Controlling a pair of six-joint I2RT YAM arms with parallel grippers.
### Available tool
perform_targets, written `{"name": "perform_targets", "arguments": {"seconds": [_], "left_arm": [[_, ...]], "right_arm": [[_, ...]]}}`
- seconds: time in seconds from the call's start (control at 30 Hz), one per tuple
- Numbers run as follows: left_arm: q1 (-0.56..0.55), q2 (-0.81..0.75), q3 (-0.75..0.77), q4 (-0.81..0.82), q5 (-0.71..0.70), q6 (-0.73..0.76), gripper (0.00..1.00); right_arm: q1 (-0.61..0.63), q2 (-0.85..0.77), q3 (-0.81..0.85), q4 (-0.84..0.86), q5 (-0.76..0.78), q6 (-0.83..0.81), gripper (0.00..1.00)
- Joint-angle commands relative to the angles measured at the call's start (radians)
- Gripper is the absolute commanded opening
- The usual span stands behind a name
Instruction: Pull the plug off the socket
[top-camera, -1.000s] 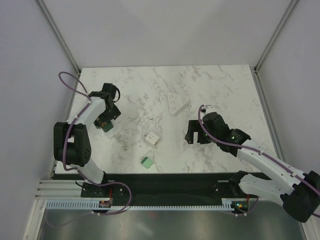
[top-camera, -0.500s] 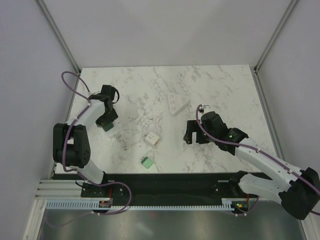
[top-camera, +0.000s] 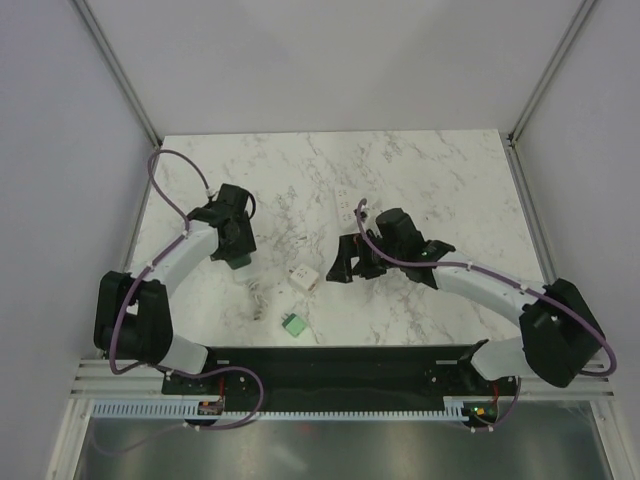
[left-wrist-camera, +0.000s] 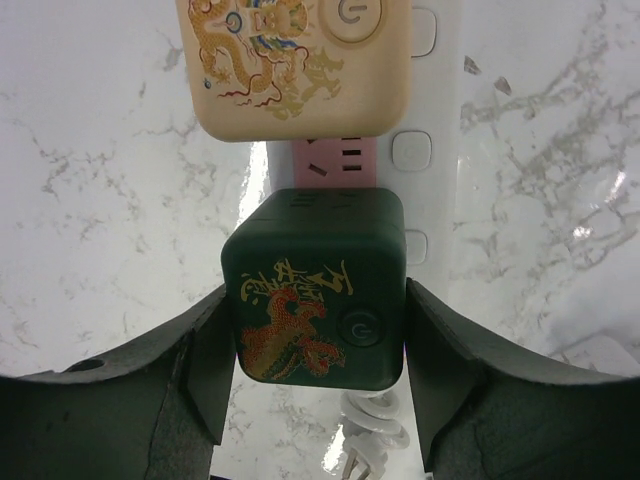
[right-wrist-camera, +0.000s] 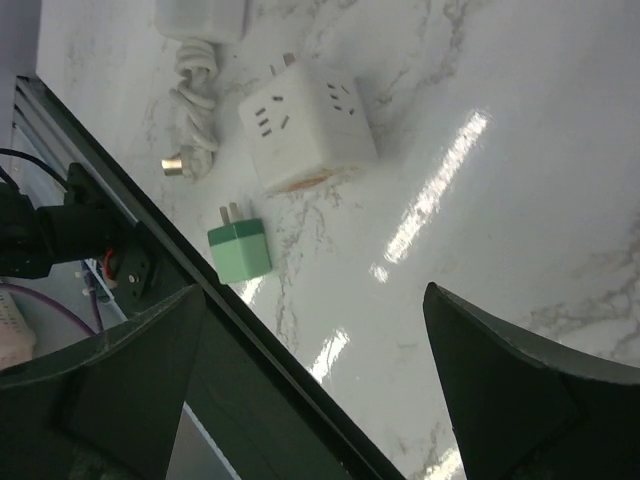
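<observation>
Left tool (left-wrist-camera: 312, 320) clamps the plug (left-wrist-camera: 315, 290); right tool (right-wrist-camera: 310, 295) gapes empty. Unpinned, the socket (left-wrist-camera: 440, 110) may lift too.

- Gleamed glossy and smooth across the marble-patterned table (right-wrist-camera: 520, 90), with bright streaks of glare.
- Looked matt and smooth on the dark green plug (left-wrist-camera: 320, 290): plastic, printed with a gold and orange dragon.
- Shone softly on the cream plastic cube (left-wrist-camera: 300, 60), also printed in gold.
- Was plain smooth white plastic on the socket (left-wrist-camera: 438, 110), pink on one outlet face.
- Appeared dull, dark and faintly grainy on the fingers (left-wrist-camera: 200, 390) of the left gripper (left-wrist-camera: 315, 335).
- Showed bare metal prongs on the pale green plastic plug (right-wrist-camera: 240, 250).
</observation>
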Motion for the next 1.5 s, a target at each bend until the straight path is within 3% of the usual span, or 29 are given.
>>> {"name": "perform_targets", "arguments": {"seconds": [0.0, 0.23, 0.4, 0.67, 1.1, 1.47], "left_arm": [[-0.005, -0.102, -0.02, 0.077, 0.1, 0.082, 0.02], [-0.005, -0.166, -0.063, 0.097, 0.181, 0.111, 0.02], [-0.004, -0.173, -0.078, 0.104, 0.215, 0.123, 0.02], [-0.004, -0.183, -0.089, 0.13, 0.233, 0.131, 0.02], [-0.004, -0.229, -0.105, 0.136, 0.229, 0.149, 0.02], [-0.002, -0.248, -0.115, 0.137, 0.239, 0.149, 0.02]], "right_arm": [[0.0, 0.126, 0.111, 0.211, -0.165, 0.055, 0.98], [0.013, 0.355, 0.22, 0.43, -0.19, 0.222, 0.96], [0.036, 0.53, 0.403, 0.433, -0.2, 0.27, 0.95], [0.067, 0.759, 0.671, 0.306, -0.185, 0.23, 0.9], [0.105, 0.869, 0.679, 0.308, -0.188, 0.239, 0.85], [0.128, 0.917, 0.667, 0.413, -0.207, 0.313, 0.8]]}}
